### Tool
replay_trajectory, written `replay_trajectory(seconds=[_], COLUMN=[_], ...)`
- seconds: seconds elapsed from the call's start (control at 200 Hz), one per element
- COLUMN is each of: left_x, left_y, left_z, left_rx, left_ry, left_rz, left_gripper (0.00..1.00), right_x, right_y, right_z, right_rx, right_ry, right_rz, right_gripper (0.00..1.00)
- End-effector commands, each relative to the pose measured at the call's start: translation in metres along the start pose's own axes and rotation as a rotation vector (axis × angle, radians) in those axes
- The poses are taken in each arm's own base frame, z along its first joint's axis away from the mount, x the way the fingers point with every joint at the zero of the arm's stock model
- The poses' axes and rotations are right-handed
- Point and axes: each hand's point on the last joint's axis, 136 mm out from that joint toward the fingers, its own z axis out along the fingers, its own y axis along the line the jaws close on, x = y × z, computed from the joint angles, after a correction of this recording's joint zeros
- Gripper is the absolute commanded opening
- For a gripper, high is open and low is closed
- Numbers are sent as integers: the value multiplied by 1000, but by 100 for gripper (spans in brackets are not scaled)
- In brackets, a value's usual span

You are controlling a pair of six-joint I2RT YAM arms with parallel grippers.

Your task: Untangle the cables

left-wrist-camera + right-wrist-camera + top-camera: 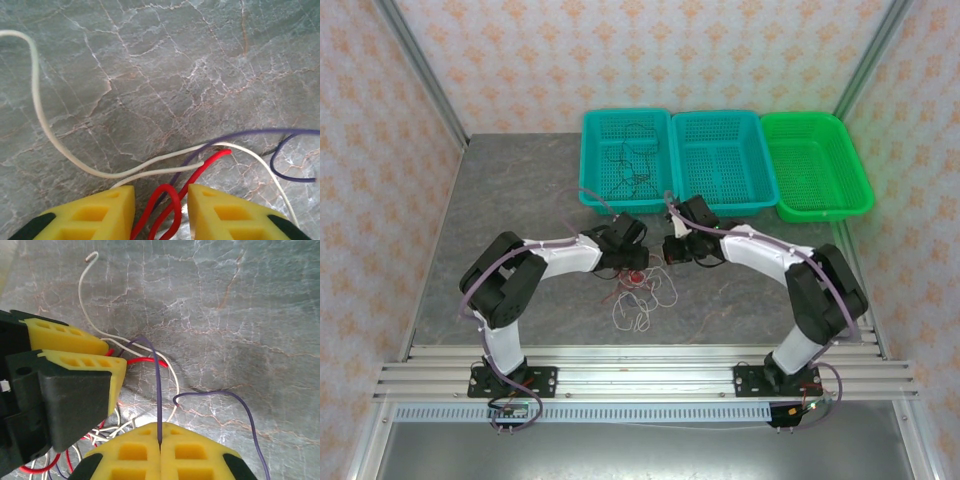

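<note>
The grey marbled table [510, 200] takes up the whole floor of the cell. Both arms are folded in over its middle, the left arm [560, 255] and the right arm [770, 255].

Along the far edge, three baskets sit side by side: a teal basket [626, 112], a second teal basket [715, 114] and a green basket [815, 165]. A thin dark wire [625, 165] lies in the left-hand teal one, and from above its colour is hard to call.

Seen from overhead, the left gripper [632, 264] and right gripper [672, 250] are almost nose to nose. Their black bodies cover the far part of the cables [638, 300], a loose heap of red and white loops on the table just near of them. Which strand crosses which is too fine to read there.

On the left wrist camera, the yellow fingers [100, 215] stand apart. The red wire [207, 165] loops up through the gap and is not pinched, and its lower end is cut off by the frame edge. The white wire [37, 100] sweeps in from the left and passes in front of the fingertips.

On the right wrist camera, the pads are pressed together on the purple wire [158, 390], which rises straight out of the seam. The left gripper's bulk blocks the left side of that view, with more loops tucked behind it.
</note>
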Motion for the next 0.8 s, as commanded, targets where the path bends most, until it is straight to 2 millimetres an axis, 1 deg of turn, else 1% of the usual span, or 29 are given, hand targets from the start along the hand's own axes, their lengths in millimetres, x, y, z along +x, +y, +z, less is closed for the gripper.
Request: replay_trajectory(seconds=[0.0,0.1,0.185,0.265,0.395,0.43,0.445,0.576,0.726,0.796], left_x=[15,22,25,26,24,23,23,20,20,21], left_y=[19,30,34,35,33,32,31,30,32,33], left_z=[12,12,12,12,13,13,13,11,9,10], left_rx=[-99,-146,-153,-156,-147,-143,-143,-142,-149,-148], left_ry=[44,59,59,58,53,51,50,45,38,37], left_rz=[7,12,9,4,-2,-2,-2,3,9,9], left_gripper=[30,29,29,29,29,29,29,29,28,28], right_x=[-33,-59,-79,-93,-109,-113,-115,-127,-141,-149], right_y=[1,0,-5,-11,-16,-20,-17,-22,-32,-33], right_z=[-33,-67,-100,-131,-175,-180,-192,-236,-294,-320], right_rx=[4,-50,-66,-75,-102,-103,-113,-98,-57,-52], right_ry=[-157,-267,-382,-485,-624,-645,-676,-801,-959,-1022], right_rz=[57,139,191,239,300,318,316,347,376,374], right_gripper=[0,0,0,0,0,0,0,0,0,0])
